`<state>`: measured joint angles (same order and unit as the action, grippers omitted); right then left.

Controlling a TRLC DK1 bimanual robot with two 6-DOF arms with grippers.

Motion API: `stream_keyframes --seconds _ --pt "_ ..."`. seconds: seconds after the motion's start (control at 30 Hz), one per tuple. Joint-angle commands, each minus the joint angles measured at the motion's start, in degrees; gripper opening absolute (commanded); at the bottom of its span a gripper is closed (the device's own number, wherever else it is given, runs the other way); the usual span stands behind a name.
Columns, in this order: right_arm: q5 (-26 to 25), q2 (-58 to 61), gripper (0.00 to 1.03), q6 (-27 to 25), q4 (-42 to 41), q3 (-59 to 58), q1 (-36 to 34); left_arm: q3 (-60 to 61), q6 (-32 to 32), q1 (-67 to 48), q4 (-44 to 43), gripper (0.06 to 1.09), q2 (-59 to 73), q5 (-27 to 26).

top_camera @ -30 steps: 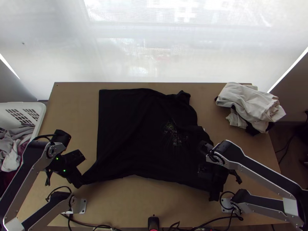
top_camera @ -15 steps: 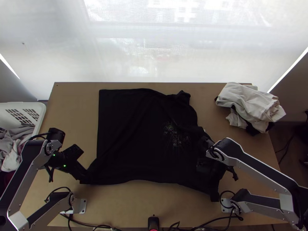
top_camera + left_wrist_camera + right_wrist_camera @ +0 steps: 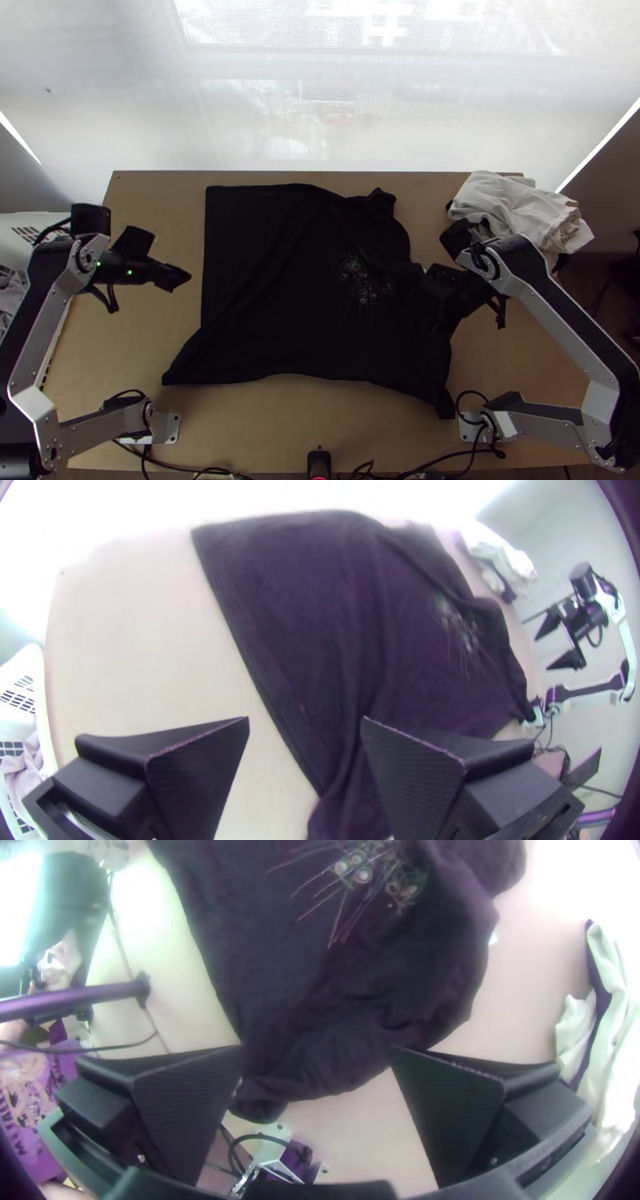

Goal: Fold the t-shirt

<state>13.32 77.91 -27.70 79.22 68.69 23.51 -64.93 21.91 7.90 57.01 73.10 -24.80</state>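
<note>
One black t-shirt with a small colourful print (image 3: 264,264) is lying spread over the middle of the light wooden bench (image 3: 264,424), kinda rumpled. Its near left corner is sticking out toward the left arm's base, and the side by the right arm is bunching up.

The left end effector (image 3: 181,278) is hanging beside the shirt's straight left edge in the top view. Its wide flat black fingers (image 3: 417,773) are standing well apart in its wrist view, and one of them is hiding a bit of the shirt.

The right end effector (image 3: 454,296) is hovering around the shirt's right side. It's basically black on black up there, so the tips are blending in, but the right wrist view is showing the fingers wide apart. One is covering part of the bunched end; I honestly can't tell if they're touching.

Over at the far right corner, a crumpled off-white cloth pile (image 3: 520,212) is sitting partly behind the right arm. A white plastic laundry basket (image 3: 16,218) is getting cut off at the left edge, with the left arm blocking some of it. Also, a small black device (image 3: 320,462) is running out of frame at the near edge.
</note>
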Motion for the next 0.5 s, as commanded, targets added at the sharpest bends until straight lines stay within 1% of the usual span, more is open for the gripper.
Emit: stream_keyframes --seconds 0.0,0.1,0.2,0.37,0.47 --pt "0.3 4.71 0.99 3.71 -1.35 9.45 -2.06 -12.68 -12.16 -1.4 -17.29 0.88 15.23 4.32" --pt "0.48 6.64 0.99 6.17 -3.72 12.35 -0.57 -20.59 -15.85 -2.98 -20.63 0.88 23.93 7.57" --pt "0.74 9.1 0.99 8.81 -5.74 15.16 0.4 -29.29 -17.69 -4.03 -22.03 0.88 32.98 11.0" --pt "1.71 11.92 0.99 11.71 -8.56 18.24 1.45 -42.12 -18.31 -5.0 -21.95 0.88 46.52 14.95" --pt "2.15 12.53 0.99 12.85 -9.52 18.24 2.42 -46.26 -18.66 -5.62 -21.77 0.88 51.53 15.22"
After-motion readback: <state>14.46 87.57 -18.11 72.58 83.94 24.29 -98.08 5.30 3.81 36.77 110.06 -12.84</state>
